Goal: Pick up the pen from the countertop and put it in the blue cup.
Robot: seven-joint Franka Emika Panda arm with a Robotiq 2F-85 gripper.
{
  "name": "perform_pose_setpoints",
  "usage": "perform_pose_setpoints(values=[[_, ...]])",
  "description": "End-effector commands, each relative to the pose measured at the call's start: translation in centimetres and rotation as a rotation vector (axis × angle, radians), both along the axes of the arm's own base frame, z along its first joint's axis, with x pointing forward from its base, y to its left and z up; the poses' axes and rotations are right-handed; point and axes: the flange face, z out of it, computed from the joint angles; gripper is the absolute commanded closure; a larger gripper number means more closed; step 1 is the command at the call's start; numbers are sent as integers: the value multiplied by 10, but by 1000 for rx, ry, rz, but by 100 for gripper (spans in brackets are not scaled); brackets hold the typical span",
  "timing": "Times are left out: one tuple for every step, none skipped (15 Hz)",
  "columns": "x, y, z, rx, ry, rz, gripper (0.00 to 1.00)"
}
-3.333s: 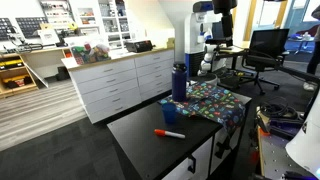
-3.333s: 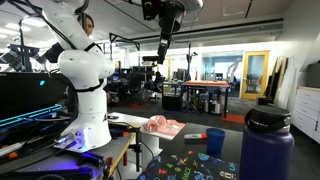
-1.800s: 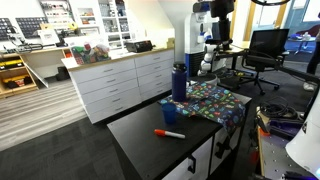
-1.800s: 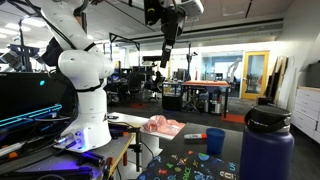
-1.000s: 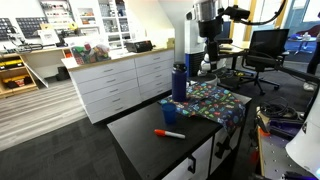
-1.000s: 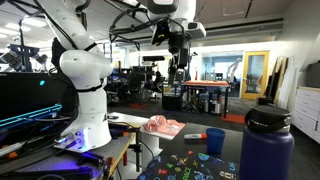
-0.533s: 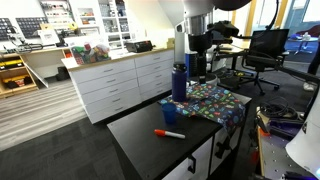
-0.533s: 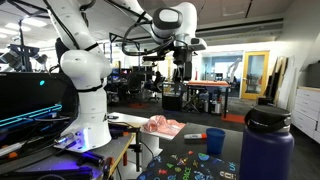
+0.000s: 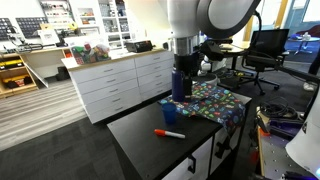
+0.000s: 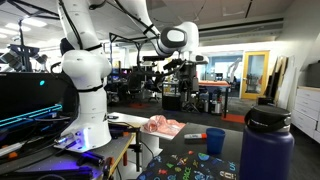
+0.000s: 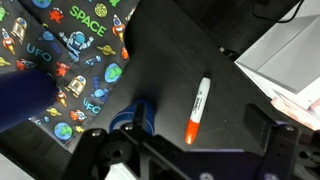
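Open lab and office space; white drawer units with a light wood top (image 9: 120, 75) stand along the back, and desks and chairs lie beyond. The work surface is a black matte bench (image 9: 140, 135) over white cabinets.

- Gripper (image 9: 186, 78): hangs pointing down from the white arm, well above the bench and over its far end. In the wrist view the gripper (image 11: 188, 150) shows two dark fingers (image 11: 98, 148) spread wide, with nothing between them and nothing touched. In an exterior view it (image 10: 187, 82) hangs high in the air, clear of everything on the bench.
- Blue cup (image 11: 135, 117): the nearest thing to the gripper in the wrist view, partly hidden behind the gripper body. It stands upright at the edge of a space-print cloth (image 11: 75, 45). It shows in both exterior views (image 9: 170, 112) (image 10: 215, 141).
- Pen (image 11: 197, 108): lies flat on bare black bench, just beside the cup and not touching it or the cloth. Its orange-red end points toward the gripper in the wrist view, with the white barrel away. It is visible in both exterior views (image 9: 168, 133) (image 10: 195, 137).
- Dark blue bottle (image 10: 265, 145): stands upright on the cloth with its lid on, beyond the cup from the pen; it shows as a blurred dark shape (image 11: 20, 95) in the wrist view.
- Pink crumpled cloth (image 10: 162, 125): lies near the robot's white base (image 10: 85, 85), apart from the pen.
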Motion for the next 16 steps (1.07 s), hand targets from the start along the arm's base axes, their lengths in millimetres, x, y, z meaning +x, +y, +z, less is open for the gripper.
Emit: perform_pose_setpoints(values=[[22,19,-25,16,-4,3,0],[25,23,-31,22,-2,6,0],[30,28,-36,24,-3,6,0],[34,31,-40,26,-4,5,0],[38,34,-44,31,-5,2,0],[43,37,-47,35,-7,-7,0],[47,38,-49,36,-10,-14,0],[52,38,-52,36,-15,-33,0],[55,38,-53,41,-19,-50,0],[60,38,-54,43,-25,-74,0],[63,38,-56,42,-32,-99,0],[66,38,-57,45,-37,-118,0],[69,38,-58,48,-40,-136,0],[71,39,-60,46,-46,-150,0],[72,40,-62,45,-48,-162,0],[74,41,-64,42,-54,-176,0]])
